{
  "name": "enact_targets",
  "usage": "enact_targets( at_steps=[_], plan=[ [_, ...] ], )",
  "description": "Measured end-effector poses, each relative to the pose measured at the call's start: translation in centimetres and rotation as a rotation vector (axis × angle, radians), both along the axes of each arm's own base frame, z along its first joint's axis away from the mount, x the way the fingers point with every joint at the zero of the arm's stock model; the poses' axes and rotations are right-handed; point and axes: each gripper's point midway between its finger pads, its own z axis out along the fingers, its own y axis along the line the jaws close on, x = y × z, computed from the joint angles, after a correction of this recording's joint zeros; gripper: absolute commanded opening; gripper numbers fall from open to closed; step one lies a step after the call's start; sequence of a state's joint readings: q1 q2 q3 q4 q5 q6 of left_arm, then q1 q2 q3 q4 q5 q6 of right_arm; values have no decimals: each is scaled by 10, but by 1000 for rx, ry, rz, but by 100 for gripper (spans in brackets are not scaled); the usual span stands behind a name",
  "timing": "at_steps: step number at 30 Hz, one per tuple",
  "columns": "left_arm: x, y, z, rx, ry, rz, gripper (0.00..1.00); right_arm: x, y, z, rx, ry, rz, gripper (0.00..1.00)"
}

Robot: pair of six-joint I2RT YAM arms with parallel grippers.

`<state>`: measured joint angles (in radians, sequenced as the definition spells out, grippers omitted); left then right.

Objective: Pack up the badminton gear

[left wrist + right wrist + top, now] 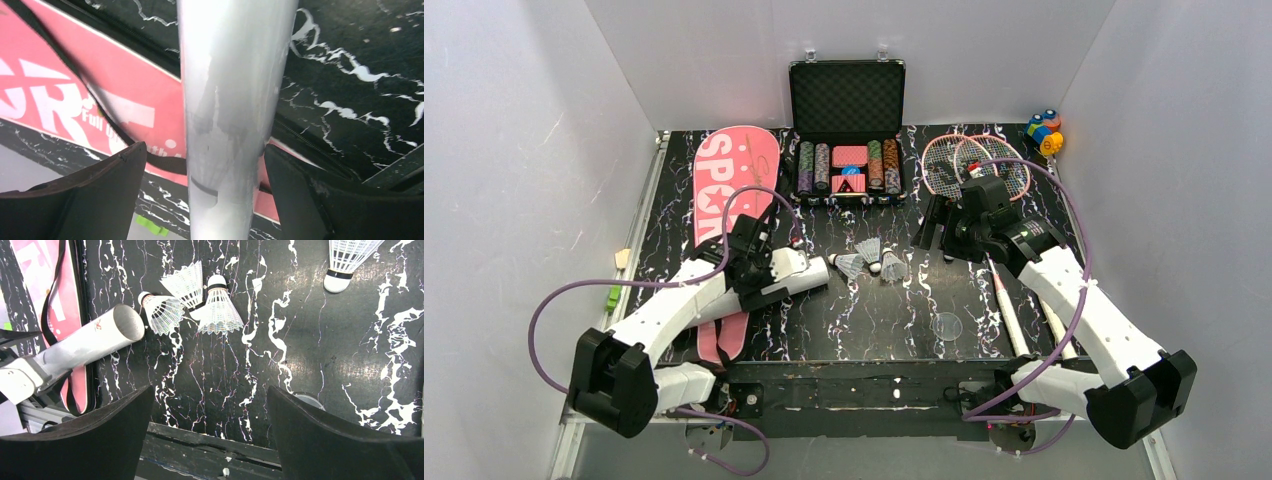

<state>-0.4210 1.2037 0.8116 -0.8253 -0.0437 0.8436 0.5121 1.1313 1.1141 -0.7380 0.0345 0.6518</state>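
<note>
The long white tube (799, 272) lies slanted at the left of the table, partly over the pink "SPORT" cover (729, 190). My left gripper (762, 278) straddles the tube (230, 100) and is open, with a gap on only one side of it. Several white shuttlecocks (869, 255) lie just past the tube's open end (129, 322). Two pink rackets (974, 162) lie at the back right, their white handles (1009, 310) running toward me. My right gripper (944, 238) hangs open and empty above the table, right of the shuttlecocks (217, 305).
An open black case of poker chips (846, 150) stands at the back centre. A small multicoloured toy (1044, 132) sits in the back right corner. A clear round lid (946, 326) lies near the front edge. The cover's black strap (165, 162) passes under the tube.
</note>
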Motion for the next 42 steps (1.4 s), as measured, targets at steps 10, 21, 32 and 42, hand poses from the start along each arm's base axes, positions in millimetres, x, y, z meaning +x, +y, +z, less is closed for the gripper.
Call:
enact_targets(
  at_steps=[10,21,32,42],
  plan=[
    [30,30,44,-123,-91,131,88,-2,-1,-5,-5,10,0,92],
    [5,32,-13,-95,45,66,88,-1,-1,-6,-8,14,1,93],
    [5,37,-26,-65,48,37,87,0,-2,-6,-14,9,-6,93],
    [-8,51,-50,0,3,-8,77,0,8,-8,25,33,16,93]
  ],
)
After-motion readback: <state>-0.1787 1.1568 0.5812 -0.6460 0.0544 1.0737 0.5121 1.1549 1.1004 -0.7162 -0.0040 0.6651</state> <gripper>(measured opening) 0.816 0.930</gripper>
